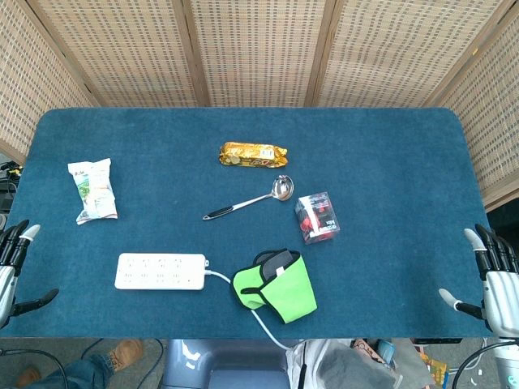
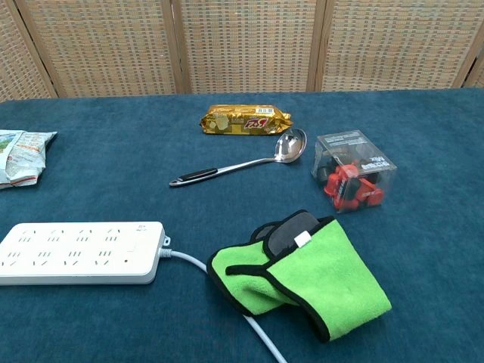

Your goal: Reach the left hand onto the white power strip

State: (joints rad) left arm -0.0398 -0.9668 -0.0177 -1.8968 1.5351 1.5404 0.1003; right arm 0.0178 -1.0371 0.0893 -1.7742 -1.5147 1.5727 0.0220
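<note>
The white power strip [image 1: 160, 271] [image 2: 79, 252] lies flat near the front left of the blue table, its cable [image 1: 259, 318] trailing off the front edge. My left hand [image 1: 11, 263] hangs off the table's left edge, well left of the strip, fingers spread and holding nothing. My right hand [image 1: 496, 275] is at the far right edge, fingers apart and empty. Neither hand shows in the chest view.
A green cloth [image 1: 277, 285] [image 2: 302, 272] lies just right of the strip. A white snack bag [image 1: 92, 190], a metal ladle [image 1: 251, 198], a gold biscuit pack [image 1: 253, 153] and a clear box of red items [image 1: 317, 217] sit further back. Wicker screens stand behind the table.
</note>
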